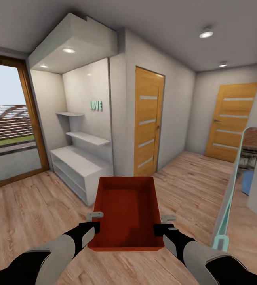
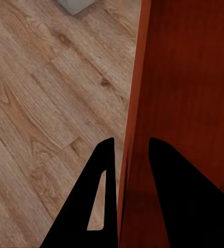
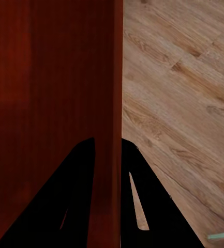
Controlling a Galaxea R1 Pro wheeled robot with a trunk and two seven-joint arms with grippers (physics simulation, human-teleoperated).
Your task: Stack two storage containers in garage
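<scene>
You are carrying one orange-red storage container (image 1: 126,211) out in front of the robot, held off the light wood plank floor (image 1: 33,209) between both arms. Your left gripper (image 1: 94,221) is clamped on the container's left wall: in the left wrist view one black finger (image 2: 99,201) sits outside the wall and the other lies inside the bin, with the rim running up between them. Your right gripper (image 1: 164,223) grips the right wall the same way, one finger (image 3: 135,201) outside and the other against the inner face. The container looks empty, though its near end falls in shadow, so that corner is hard to read.

Ahead of you stands a white low shelf unit (image 1: 79,168) in a lit alcove, with two floating shelves above it and green letters (image 1: 96,105) on the wall. To your left is a wood-framed glass door (image 1: 9,126) looking outdoors. A wooden door (image 1: 148,120) faces you just right of the alcove, and a second wooden door (image 1: 233,120) closes the far end of the hallway. A glass panel edge (image 1: 229,198) rises at your right.
</scene>
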